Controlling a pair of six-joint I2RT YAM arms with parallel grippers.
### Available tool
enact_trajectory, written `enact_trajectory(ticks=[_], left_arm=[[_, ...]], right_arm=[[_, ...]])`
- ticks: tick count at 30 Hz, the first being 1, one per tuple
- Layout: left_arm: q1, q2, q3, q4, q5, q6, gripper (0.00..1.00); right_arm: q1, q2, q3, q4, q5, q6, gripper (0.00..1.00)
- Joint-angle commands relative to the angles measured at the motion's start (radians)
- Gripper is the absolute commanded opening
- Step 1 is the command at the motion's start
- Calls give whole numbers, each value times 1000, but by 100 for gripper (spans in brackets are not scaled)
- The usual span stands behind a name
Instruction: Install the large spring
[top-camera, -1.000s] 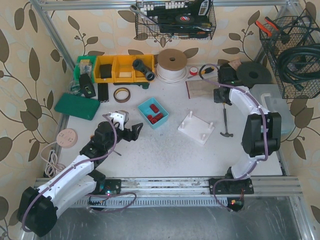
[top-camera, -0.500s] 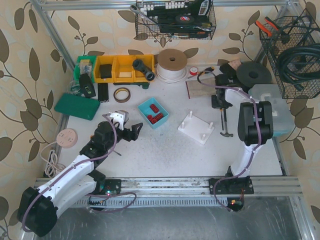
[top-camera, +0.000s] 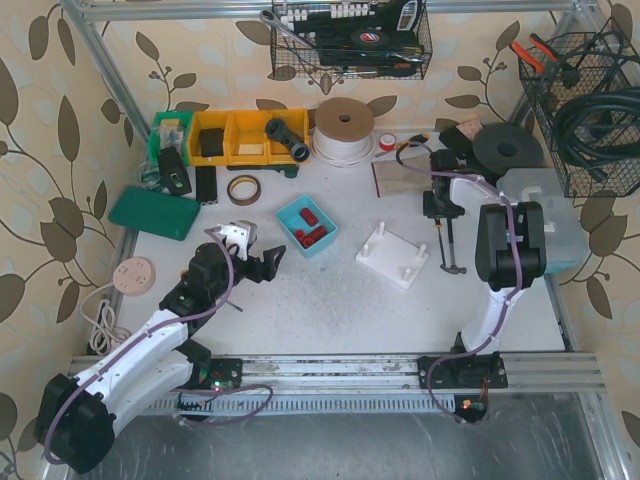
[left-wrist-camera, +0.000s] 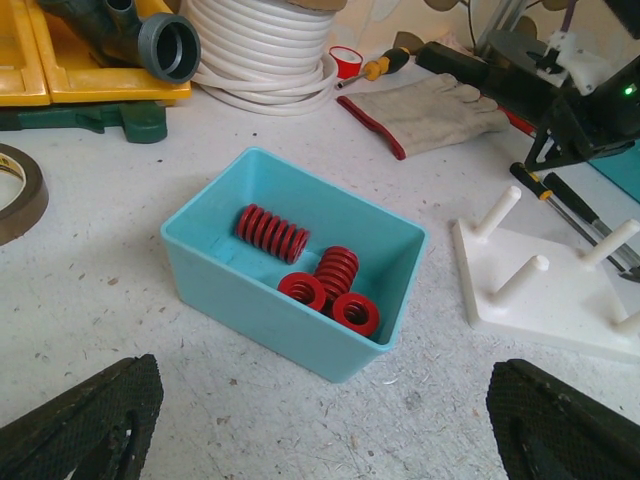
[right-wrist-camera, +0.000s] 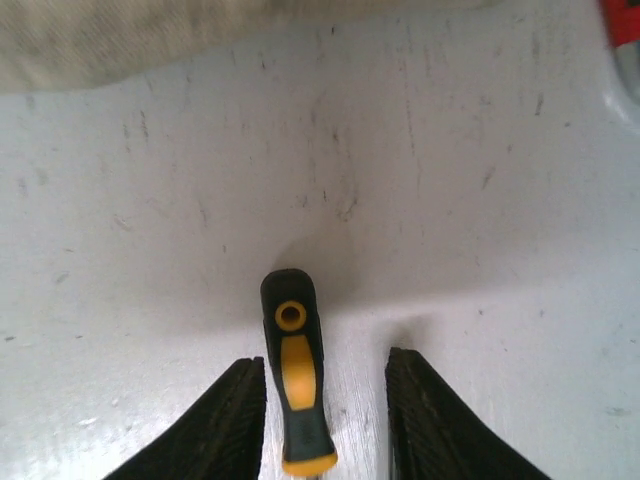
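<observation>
Several red springs (left-wrist-camera: 338, 270) lie in a teal bin (left-wrist-camera: 240, 290) at mid table; the springs (top-camera: 309, 227) and the bin (top-camera: 325, 245) also show in the top view. The white peg board (top-camera: 393, 255) lies right of the bin and shows at the right of the left wrist view (left-wrist-camera: 560, 300). My left gripper (top-camera: 257, 262) is open and empty, on the near-left side of the bin, its wide-spread fingers (left-wrist-camera: 90, 420) low in its own view. My right gripper (top-camera: 440, 210) is open, its fingers (right-wrist-camera: 225, 420) straddling a black-and-yellow screwdriver handle (right-wrist-camera: 297, 390) that lies on the table.
The hammer (top-camera: 448, 245) lies right of the peg board. A work glove (top-camera: 405, 175) lies behind it. Yellow bins (top-camera: 245, 137), a white hose coil (top-camera: 343, 140), a tape roll (top-camera: 243, 188) and a green case (top-camera: 155, 212) stand at the back and left. A clear box (top-camera: 560, 215) sits at the right.
My right arm has folded in and its gripper has come nearer and lower, over the screwdriver handle. The left arm has not moved.
</observation>
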Motion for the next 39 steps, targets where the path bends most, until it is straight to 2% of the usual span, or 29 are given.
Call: enact_trajectory(ticks=[1,6,9,11,13,17,19,20,21,27,31,39], left_arm=[[-6,-8,35,-4,-13,13,91],[-6,-4,39,-23,-58,2,96],[-7,8,51,-50,-96,-8,96],[-7,24,60,-72,-133,-22,96],[-6,48,91,-120,-190,-59,94],[-7,115,172,-192,-200,-117,84],[-6,165,246,-263,-209,-118,79],[-7,197,300,-324,-215,-112,78],[-7,229,353,-377,-213,-90,77],[-6,436,602,-627,-214,-27,65],[-13,556,745,-736,-196,11,58],[-65,841,1030,-945,-146,68,55]], right_arm=[[-1,-123,-12,-34,-41,41,37],[6,-299,-96,-42,-99,88,43],[18,-426,-173,-5,-214,109,56],[40,-507,-218,4,-253,123,60],[84,-589,-267,17,-264,138,62],[185,-732,-363,42,-244,161,74],[219,-802,-416,65,-232,173,86],[232,-839,-443,75,-221,177,97],[240,-880,-467,88,-207,181,100],[250,-1068,-604,212,-157,210,100],[253,-1070,-643,242,-155,231,99],[258,-1051,-707,308,-125,271,98]])
